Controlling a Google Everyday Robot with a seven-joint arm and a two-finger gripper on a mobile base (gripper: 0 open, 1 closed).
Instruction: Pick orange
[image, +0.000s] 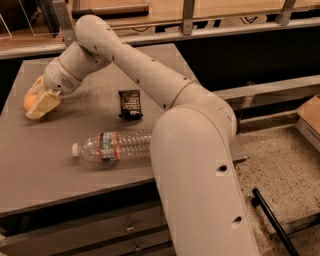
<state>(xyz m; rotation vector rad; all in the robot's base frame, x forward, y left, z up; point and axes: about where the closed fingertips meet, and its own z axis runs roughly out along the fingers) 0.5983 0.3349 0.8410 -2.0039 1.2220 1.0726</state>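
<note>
The orange (28, 101) lies on the grey table (55, 170) near its far left edge. My gripper (33, 105) is down at the orange, closing on it, with one cream finger (44, 103) in front of it and the other behind it, so the fruit sits between them and is partly hidden. The orange still rests on the table top. The white arm reaches in from the lower right across the table.
A clear plastic bottle (112, 145) lies on its side in the middle of the table. A small dark snack packet (130, 104) lies behind it. A railing and counter run along the back. A speckled floor and a cardboard box (310, 122) are on the right.
</note>
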